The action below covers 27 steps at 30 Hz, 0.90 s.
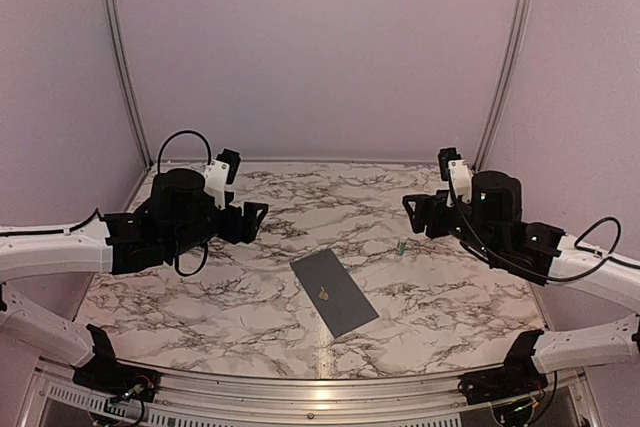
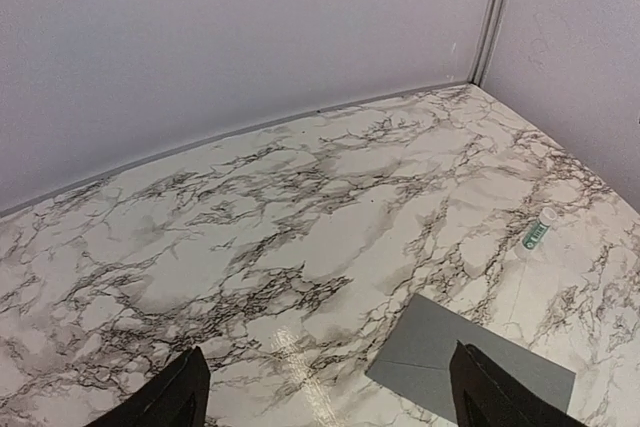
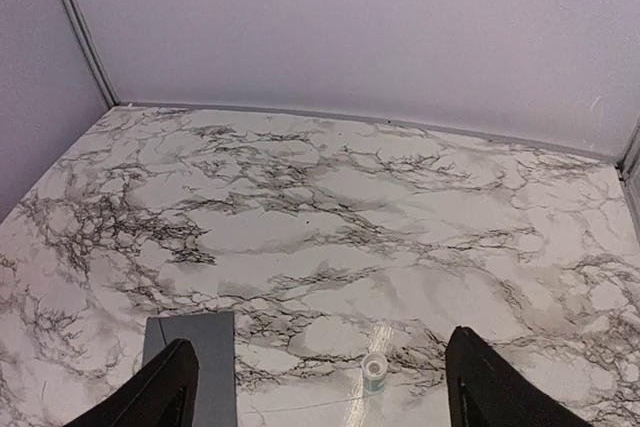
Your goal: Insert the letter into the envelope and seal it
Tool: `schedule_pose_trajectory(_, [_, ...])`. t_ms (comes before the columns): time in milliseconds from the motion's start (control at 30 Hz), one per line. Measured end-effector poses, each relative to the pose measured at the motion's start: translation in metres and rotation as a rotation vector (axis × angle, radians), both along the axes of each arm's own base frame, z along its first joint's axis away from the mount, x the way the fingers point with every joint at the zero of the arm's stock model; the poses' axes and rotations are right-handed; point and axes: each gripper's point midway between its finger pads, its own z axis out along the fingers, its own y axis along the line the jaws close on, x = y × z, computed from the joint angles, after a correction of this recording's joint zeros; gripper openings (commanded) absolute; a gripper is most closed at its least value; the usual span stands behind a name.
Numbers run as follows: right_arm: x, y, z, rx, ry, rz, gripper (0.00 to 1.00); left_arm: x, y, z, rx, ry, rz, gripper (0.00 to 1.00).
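Observation:
The dark grey envelope [image 1: 334, 293] lies flat on the marble table, near the middle front, with a small pale mark on its upper face. It also shows at the lower right of the left wrist view, envelope [image 2: 440, 342], and at the lower left of the right wrist view, envelope [image 3: 215, 367]. The letter is not in view. My left gripper [image 1: 250, 219] hangs open above the table, left of and behind the envelope, left gripper [image 2: 327, 357] holding nothing. My right gripper [image 1: 412, 211] hangs open on the right side, right gripper [image 3: 322, 342] likewise holding nothing.
A small white-and-green tube [image 1: 398, 246] lies on the table right of the envelope, below the right gripper; tube [image 2: 540, 229], tube [image 3: 375, 371]. Lilac walls with metal corner rails [image 1: 122, 77] close in the back and sides.

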Motion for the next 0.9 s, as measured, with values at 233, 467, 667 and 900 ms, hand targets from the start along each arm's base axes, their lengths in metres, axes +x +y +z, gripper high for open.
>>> schedule_pose_trajectory(233, [0.007,-0.041,0.004,-0.041,-0.094,-0.155,0.97,0.02,0.069,0.001,0.028,-0.04,0.188,0.97])
schedule_pose_trajectory(467, [0.015,-0.081,-0.001,-0.114,-0.169,-0.338,0.98,0.038,0.136,0.0,0.098,-0.087,0.411,0.99])
schedule_pose_trajectory(667, [0.025,-0.127,-0.001,-0.159,-0.211,-0.552,0.99,0.047,0.2,-0.011,0.169,-0.121,0.608,0.99])
schedule_pose_trajectory(900, [0.034,-0.201,-0.029,-0.236,-0.161,-0.805,0.99,0.047,0.27,-0.042,0.197,-0.13,0.804,0.99])
